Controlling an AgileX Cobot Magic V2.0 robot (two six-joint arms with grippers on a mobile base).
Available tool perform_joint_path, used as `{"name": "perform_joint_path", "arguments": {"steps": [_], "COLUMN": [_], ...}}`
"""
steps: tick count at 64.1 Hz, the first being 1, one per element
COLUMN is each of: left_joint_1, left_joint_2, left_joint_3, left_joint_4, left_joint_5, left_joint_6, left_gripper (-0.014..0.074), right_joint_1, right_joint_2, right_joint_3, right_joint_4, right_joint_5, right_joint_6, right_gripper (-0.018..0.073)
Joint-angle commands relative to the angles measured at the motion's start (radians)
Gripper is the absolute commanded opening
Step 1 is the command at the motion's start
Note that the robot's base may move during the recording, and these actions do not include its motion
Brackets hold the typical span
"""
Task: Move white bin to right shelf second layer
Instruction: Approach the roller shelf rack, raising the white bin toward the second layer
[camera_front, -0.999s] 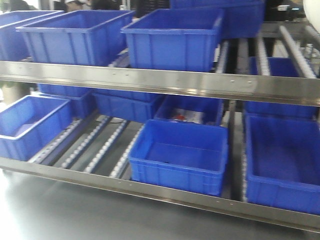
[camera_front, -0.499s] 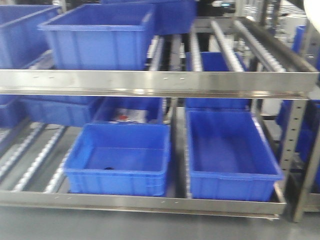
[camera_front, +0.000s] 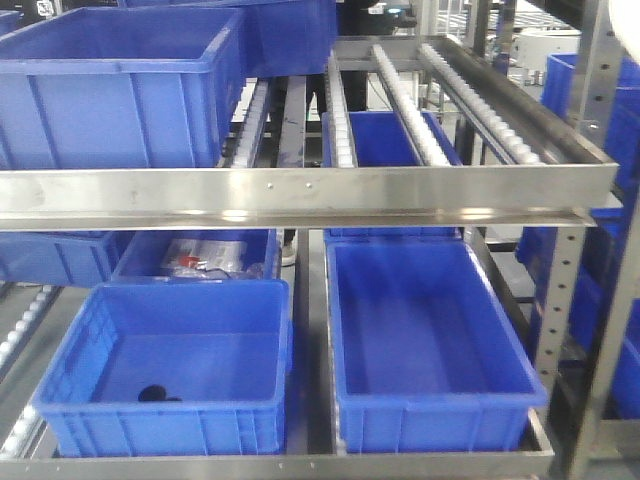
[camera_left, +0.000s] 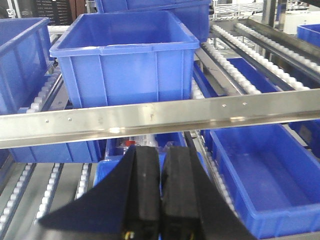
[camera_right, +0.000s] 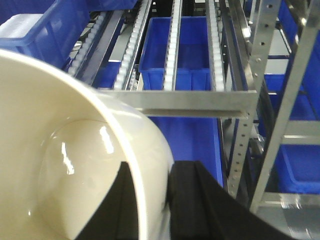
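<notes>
The white bin (camera_right: 75, 165) fills the lower left of the right wrist view, cream and glossy, tilted with its inside facing the camera. My right gripper (camera_right: 152, 167) is shut on its wall, one finger inside and one outside. Beyond the bin lies the right shelf second layer (camera_right: 175, 102), a steel front lip with roller rails (camera_right: 172, 45) running back from it. The front view shows the same level (camera_front: 420, 190), its right part bare rollers (camera_front: 400, 100). My left gripper (camera_left: 160, 152) is shut on nothing, low in front of the rack's steel lip (camera_left: 150, 116).
Blue crates stand on the upper level at left (camera_front: 110, 90) and on the lower level (camera_front: 165, 370) (camera_front: 425, 340). A perforated steel upright (camera_front: 555, 300) marks the rack's right end. More blue crates sit on a neighbouring rack (camera_right: 300, 165).
The front view has swept rightward along the rack: the crates slid left in the frame and the rack's right end with its upright came into view.
</notes>
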Motion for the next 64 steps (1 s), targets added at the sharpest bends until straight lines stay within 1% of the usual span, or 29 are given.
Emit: {"name": "perform_joint_path", "arguments": {"steps": [1,64], "left_joint_1": [-0.004,-0.004], "left_joint_2": [-0.014,-0.014], "left_joint_3": [0.037,0.037], "left_joint_4": [-0.005,-0.005], "left_joint_5": [-0.084,-0.084], "left_joint_6": [-0.004,-0.004], "left_gripper": [0.0085,0.0085], "right_joint_1": [-0.005,-0.005], "right_joint_2": [0.004,0.004], "right_joint_3": [-0.029,-0.029], "right_joint_4": [-0.002,-0.002], "right_joint_5": [-0.108,-0.108], "right_joint_6": [0.001,0.001], "right_gripper": [0.0057,0.0057]}}
